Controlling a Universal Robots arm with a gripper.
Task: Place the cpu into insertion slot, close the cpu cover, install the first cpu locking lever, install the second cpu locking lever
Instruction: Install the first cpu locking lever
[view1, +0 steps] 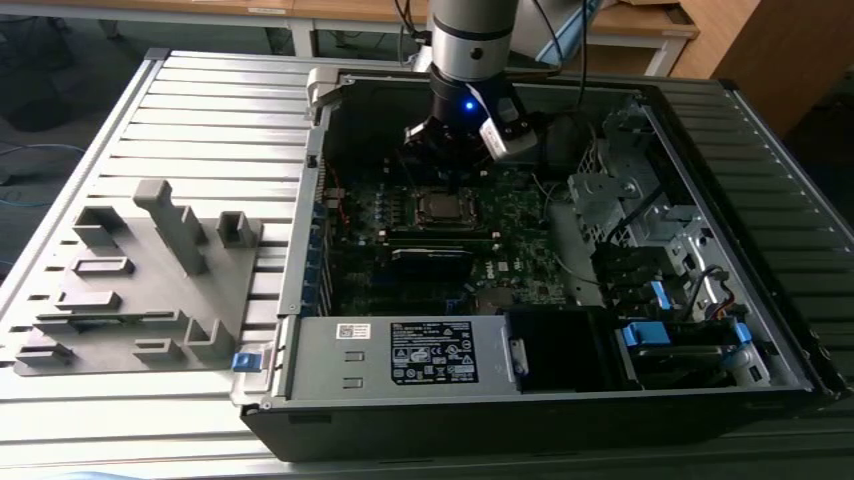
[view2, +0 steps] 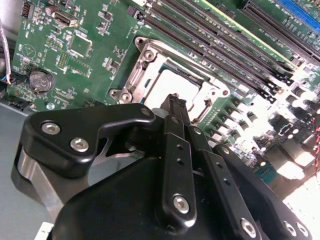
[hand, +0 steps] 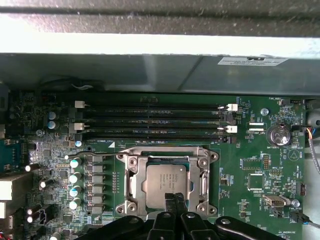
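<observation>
- The gripper hangs inside the open computer case, in the upper middle of the exterior view, fingers pressed together with nothing between them.
- Writing: a big white-and-black label sits on the grey power supply box low in the frame, with a small white sticker beside it.
- In the first wrist view, a white sticker on the case wall and fine print on the chip are both too small to read.
- The cpu, dull silver and square, lies flat on the green motherboard.
- The cpu cover, a silver frame, lies down around it.
- The fingertips hover right at the chip's edge.
</observation>
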